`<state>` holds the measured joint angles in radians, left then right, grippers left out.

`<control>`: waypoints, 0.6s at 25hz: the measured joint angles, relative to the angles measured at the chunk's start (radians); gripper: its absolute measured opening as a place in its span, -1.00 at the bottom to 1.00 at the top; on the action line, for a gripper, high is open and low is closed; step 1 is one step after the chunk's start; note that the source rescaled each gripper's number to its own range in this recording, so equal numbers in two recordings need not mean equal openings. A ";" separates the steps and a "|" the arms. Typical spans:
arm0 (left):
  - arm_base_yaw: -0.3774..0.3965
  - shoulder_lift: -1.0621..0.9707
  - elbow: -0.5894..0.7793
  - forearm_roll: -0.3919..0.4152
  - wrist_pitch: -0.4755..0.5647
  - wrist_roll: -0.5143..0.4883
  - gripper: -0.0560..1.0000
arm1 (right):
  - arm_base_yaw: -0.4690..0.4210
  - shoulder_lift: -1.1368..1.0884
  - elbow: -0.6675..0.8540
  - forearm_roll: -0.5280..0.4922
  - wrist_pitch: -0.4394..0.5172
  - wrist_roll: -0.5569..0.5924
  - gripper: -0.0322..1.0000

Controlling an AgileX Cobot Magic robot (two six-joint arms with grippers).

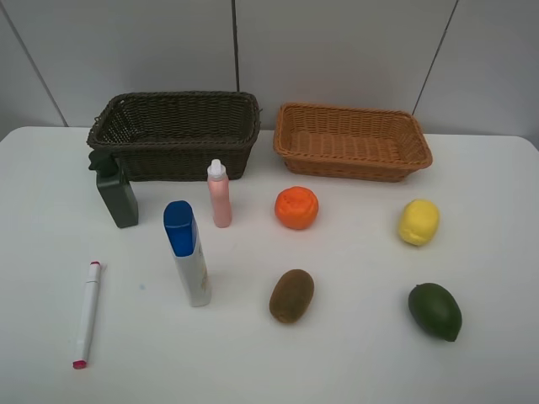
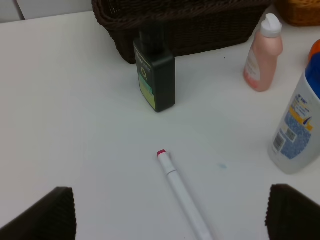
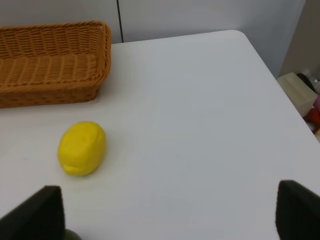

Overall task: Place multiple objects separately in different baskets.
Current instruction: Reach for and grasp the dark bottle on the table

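Sorting not begun: every object is on the table (image 1: 354, 370), nothing is held
The left gripper (image 2: 170, 220) has its jaws spread wide with nothing between them. The white red-tipped marker (image 2: 182, 195) lies flat on the table directly ahead of that gap, its long axis running nearly along the approach line and so across the closing direction, slightly oblique. The left arm is judged the nearer to it, and the empty dark brown basket (image 1: 173, 160) stands beyond, just behind the green spray bottle (image 2: 156, 80). The right gripper (image 3: 166, 212) is likewise spread wide and empty. The lemon (image 3: 81, 148) lies ahead of it but off toward one finger's side, not centred, and near the empty tan basket (image 3: 50, 65). A sideways correction is judged necessary before any descent on that side
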<state>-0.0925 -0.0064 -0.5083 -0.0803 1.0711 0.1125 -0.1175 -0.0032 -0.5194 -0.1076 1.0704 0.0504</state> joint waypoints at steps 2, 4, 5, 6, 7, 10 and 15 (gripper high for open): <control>0.000 0.000 0.000 0.000 0.000 0.000 1.00 | 0.000 0.000 0.000 0.000 0.000 0.000 1.00; 0.000 0.000 0.000 0.000 0.000 0.000 1.00 | 0.000 0.000 0.000 0.000 0.000 0.000 1.00; 0.000 0.000 0.000 0.000 0.000 0.000 1.00 | 0.000 0.000 0.000 0.000 0.000 0.000 1.00; 0.000 0.000 0.000 0.000 0.000 0.000 1.00 | 0.000 0.000 0.000 0.000 0.000 0.000 1.00; 0.000 0.000 0.000 0.000 0.000 0.000 1.00 | 0.000 0.000 0.000 0.000 0.000 0.000 1.00; 0.000 0.002 0.000 0.000 0.000 0.000 1.00 | 0.000 0.000 0.000 0.000 0.000 0.000 1.00; 0.000 0.146 -0.003 0.020 -0.004 -0.065 1.00 | 0.000 0.000 0.000 0.000 0.000 0.000 1.00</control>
<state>-0.0925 0.1395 -0.5114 -0.0599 1.0676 0.0477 -0.1175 -0.0032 -0.5194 -0.1076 1.0704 0.0504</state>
